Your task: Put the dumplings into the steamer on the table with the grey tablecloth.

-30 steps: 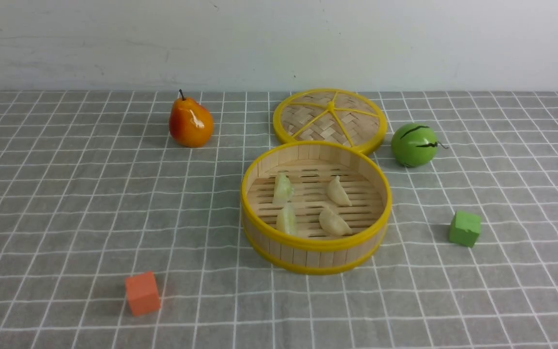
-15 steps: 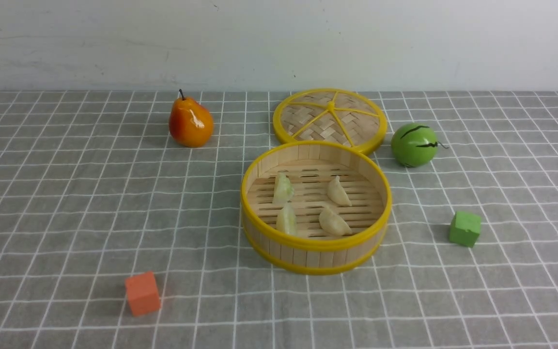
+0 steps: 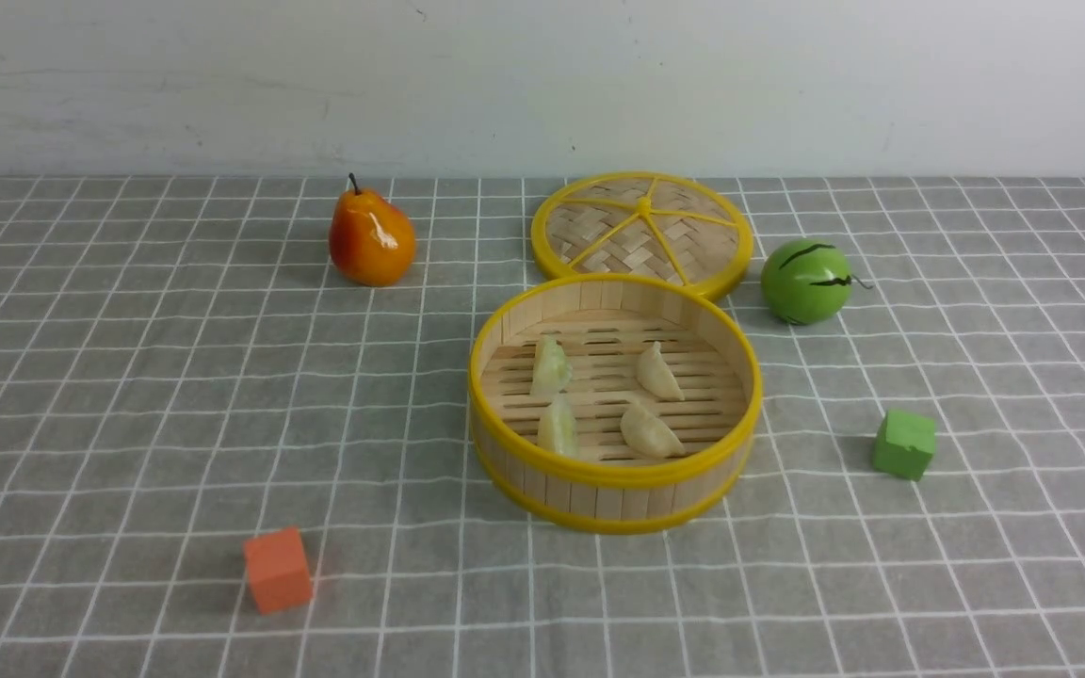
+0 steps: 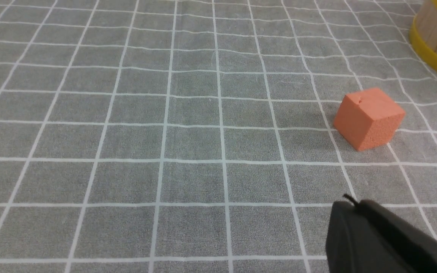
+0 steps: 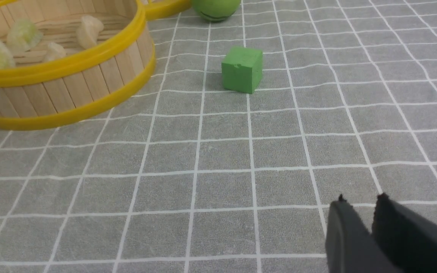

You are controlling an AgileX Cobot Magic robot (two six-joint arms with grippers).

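Grey tablecloth w/ white squares; steamer yellow rims (tan wood); dumplings 2 green, 2 cream.

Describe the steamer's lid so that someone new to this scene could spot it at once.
Start at the steamer, the round bamboo basket holding the four dumplings. Right behind it, toward the wall, the lid lies flat on the grey tablecloth. Unlike the green ball beside it, it is a woven disc with yellow spokes.

Pear far left; woven lid, melon ball far right; orange cube, green cube nearer.
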